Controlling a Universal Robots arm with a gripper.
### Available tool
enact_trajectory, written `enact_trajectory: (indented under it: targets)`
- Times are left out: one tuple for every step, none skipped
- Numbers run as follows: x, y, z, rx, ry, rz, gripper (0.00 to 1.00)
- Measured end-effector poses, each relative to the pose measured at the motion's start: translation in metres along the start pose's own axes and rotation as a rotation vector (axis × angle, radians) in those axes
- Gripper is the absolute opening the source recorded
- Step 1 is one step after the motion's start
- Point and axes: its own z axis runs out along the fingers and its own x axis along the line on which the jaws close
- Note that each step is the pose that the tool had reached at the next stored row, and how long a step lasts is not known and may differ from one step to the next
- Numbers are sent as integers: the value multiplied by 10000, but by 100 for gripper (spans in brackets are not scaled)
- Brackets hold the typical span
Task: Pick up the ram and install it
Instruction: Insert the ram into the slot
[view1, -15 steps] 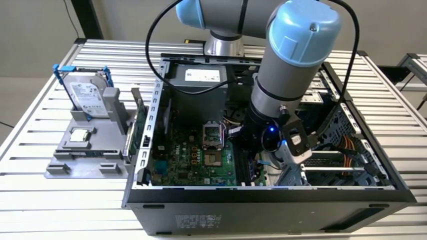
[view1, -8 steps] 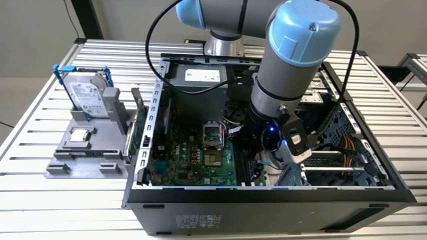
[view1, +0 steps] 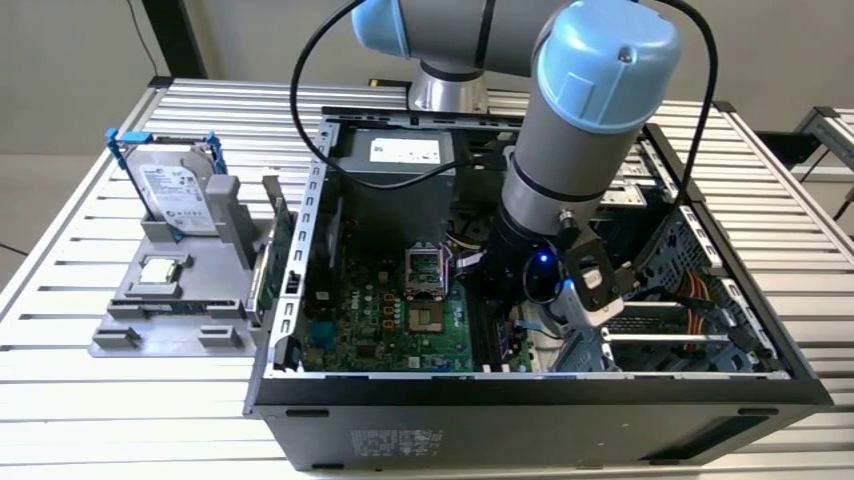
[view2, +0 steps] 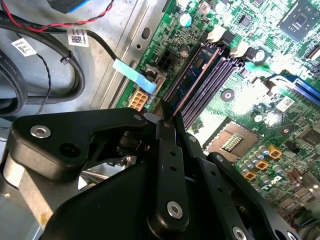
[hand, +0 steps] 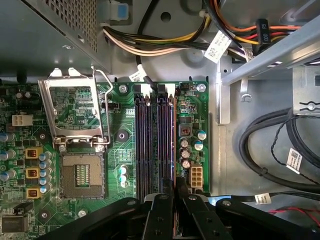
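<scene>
While the black two-fingered gripper (view2: 167, 117) hangs low inside the open black desktop computer case (view1: 534, 395), the step in hand reads as the install: the pick-up looks done and the work is now at the memory slots. The ram, a long thin dark blue-green circuit-board stick (view2: 192, 75), stands on edge between the fingers (view2: 167, 165), which are drawn close together and clamped on its near end. In the second wrist view its lower edge lies along the outermost of the dark parallel memory slots (hand: 155, 145) on the green motherboard (hand: 117, 165), beside the bare metal case wall; whether it is already seated or only resting in the slot mouth I cannot tell from this angle. In the first wrist view the stick shows only as a thin edge rising from between the fingers in line with the slots.

By my judgement the remaining work calls for a straight, even press along the slot, with the stick kept upright so that neither end rides high.

On the slatted metal tabletop (view1: 80, 390), at the exterior view's left, a grey parts stand (view1: 174, 320) carries the silver boxy hard drive in its blue frame (view1: 174, 195), well apart from the arm.
</scene>
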Motion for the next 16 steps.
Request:
enact_trajectory:
  targets:
    - [0,0,1,1,0,-11,0]
    - [0,0,3,1,1,-22,0]
    - [0,0,3,2,1,-29,0]
    - [0,0,4,2,1,-33,0]
    - [0,0,4,5,2,-34,0]
    - [0,1,7,5,1,-35,0]
    - [0,2,9,14,2,-34,0]
    - [1,1,11,32,2,-34,0]
    - [1,2,12,51,3,-34,0]
    - [1,3,14,67,3,-34,0]
    - [1,5,16,79,4,-34,0]
    - [1,8,17,89,4,-33,0]
    - [1,13,18,97,5,-34,0]
    - [2,19,22,105,7,-33,0]
    - [3,26,29,111,9,-32,0]
    - [2,31,34,111,9,-33,0]
